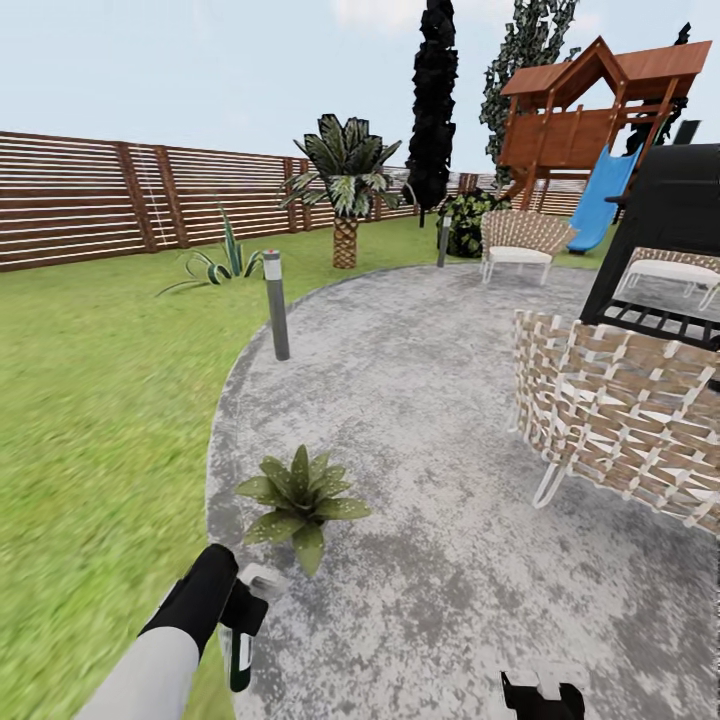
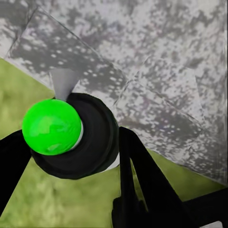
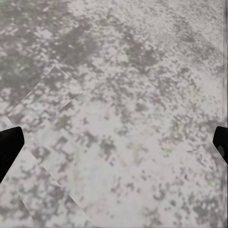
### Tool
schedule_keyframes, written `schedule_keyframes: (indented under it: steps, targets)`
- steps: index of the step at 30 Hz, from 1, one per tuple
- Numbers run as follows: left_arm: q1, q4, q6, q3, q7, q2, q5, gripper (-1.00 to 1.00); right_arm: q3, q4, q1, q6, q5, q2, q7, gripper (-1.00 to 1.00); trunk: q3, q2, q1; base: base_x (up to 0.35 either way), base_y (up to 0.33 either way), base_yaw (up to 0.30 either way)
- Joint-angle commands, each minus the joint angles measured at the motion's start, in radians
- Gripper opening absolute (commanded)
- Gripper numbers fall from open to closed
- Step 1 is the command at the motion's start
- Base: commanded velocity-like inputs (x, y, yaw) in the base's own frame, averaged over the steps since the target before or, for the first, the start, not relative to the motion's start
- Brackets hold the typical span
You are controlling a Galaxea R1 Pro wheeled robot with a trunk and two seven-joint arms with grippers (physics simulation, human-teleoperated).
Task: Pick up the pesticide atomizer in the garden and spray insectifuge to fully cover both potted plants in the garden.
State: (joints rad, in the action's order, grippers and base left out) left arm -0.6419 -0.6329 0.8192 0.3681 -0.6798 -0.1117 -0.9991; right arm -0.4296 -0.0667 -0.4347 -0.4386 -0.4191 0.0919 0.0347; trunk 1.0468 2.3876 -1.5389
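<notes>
left gripper at the lower left of the head view, closed around the pesticide atomizer, dark green body with white label band hanging below the black fingers. in the left wrist view, same atomizer seen from above: black round top with a bright green dome, clamped between the dark fingers, over the edge where lawn meets paving. right gripper low at the bottom edge of the head view, over bare paving; in the right wrist view, fingertips far apart at either edge, wide open and holding nothing. just ahead of the left gripper, one potted plant, a low rosette of pointed green leaves, on the grey speckled paved round near its border with the lawn. further out, a grey bollard light, woven chairs, a black grill, a palm, brown slatted fence and a playset with blue slide.
</notes>
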Motion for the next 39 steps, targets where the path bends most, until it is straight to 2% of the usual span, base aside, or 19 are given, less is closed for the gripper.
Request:
schedule_keyframes:
  steps: [1,6,16,23,24,26,28,30,32,36,39]
  targets:
    - [-0.001,-0.002,0.002,0.008,-0.009,-0.002,-0.011,-1.0,-0.006,0.002,-0.001,-0.003,-0.01,0.0,0.004,1.0,0.001,0.0,0.0,0.0,-0.253,0.0]
    - [0.0,-0.002,0.003,0.006,-0.009,0.002,-0.01,-1.0,-0.006,0.002,-0.001,-0.003,-0.01,-0.001,0.004,1.0,0.001,0.0,0.0,0.055,-0.227,0.0]
    - [0.001,-0.002,0.013,0.005,-0.009,0.004,-0.021,-1.0,-0.006,0.002,-0.001,-0.003,-0.009,-0.004,0.005,1.0,0.008,0.0,0.0,0.115,-0.017,0.138]
    - [0.012,0.014,0.017,0.006,-0.016,0.002,-0.009,-1.0,-0.006,0.004,0.0,-0.003,-0.009,-0.003,0.005,1.0,0.009,0.0,0.0,0.001,0.0,0.018]
    - [0.011,0.016,0.021,0.005,-0.016,0.002,-0.011,-1.0,-0.006,0.004,0.0,-0.003,-0.009,-0.003,0.005,1.0,0.009,0.0,0.0,0.0,0.0,0.0]
    - [0.004,0.02,0.102,0.003,-0.017,0.001,-0.017,-1.0,-0.006,0.005,-0.001,-0.003,-0.009,-0.003,0.005,1.0,0.009,0.0,0.0,0.0,0.0,0.0]
    - [-0.003,0.02,0.169,-0.02,-0.02,0.001,-0.018,-1.0,-0.006,0.005,0.0,-0.003,-0.01,-0.002,0.005,1.0,0.009,0.0,0.0,0.0,0.0,0.0]
    - [-0.007,0.019,0.187,-0.05,-0.032,0.0,-0.017,-1.0,-0.006,0.005,-0.001,-0.003,-0.01,-0.002,0.005,1.0,0.009,0.0,0.0,0.0,0.0,0.0]
    - [-0.035,0.02,0.196,-0.076,-0.074,0.003,-0.019,-1.0,-0.006,0.005,-0.001,-0.003,-0.01,-0.001,0.005,1.0,0.009,0.0,0.0,0.0,0.0,0.0]
    - [-0.074,0.021,0.2,-0.089,-0.13,-0.003,-0.021,-1.0,-0.006,0.004,0.0,-0.003,-0.01,-0.001,0.005,1.0,0.009,0.0,0.0,0.0,0.0,0.0]
    - [-0.103,0.024,0.203,-0.099,-0.138,0.005,-0.02,-1.0,-0.006,0.004,-0.001,-0.003,-0.01,-0.001,0.006,1.0,0.009,0.0,0.0,0.0,0.0,0.0]
